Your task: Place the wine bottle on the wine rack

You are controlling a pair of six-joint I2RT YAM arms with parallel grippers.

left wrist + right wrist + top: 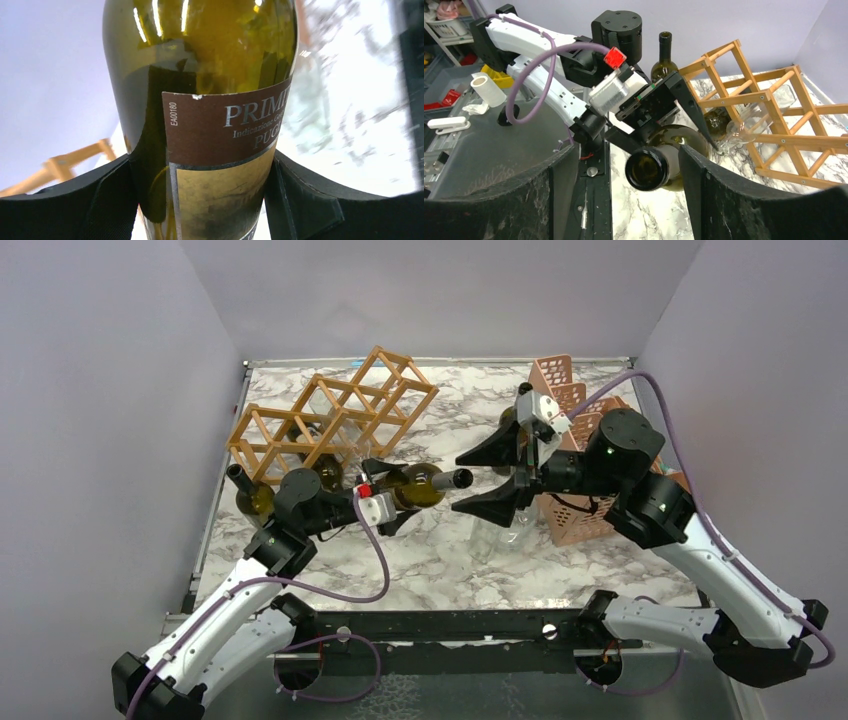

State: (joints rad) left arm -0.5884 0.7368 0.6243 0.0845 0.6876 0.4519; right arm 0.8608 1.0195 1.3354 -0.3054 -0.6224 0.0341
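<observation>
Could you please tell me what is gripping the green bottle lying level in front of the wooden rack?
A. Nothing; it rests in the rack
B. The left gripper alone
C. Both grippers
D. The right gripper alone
B: the left gripper is clamped on both sides of the bottle, while the right gripper stands open at the neck end, clear of the glass.

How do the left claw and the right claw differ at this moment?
The left claw is clamped on the wine bottle's body, while the right claw stands open and grips nothing. The left claw's fingers press the glass on both sides; the right claw's fingers flank the bottle's mouth with space between. Both are at the same horizontal bottle, near the wine rack.
</observation>
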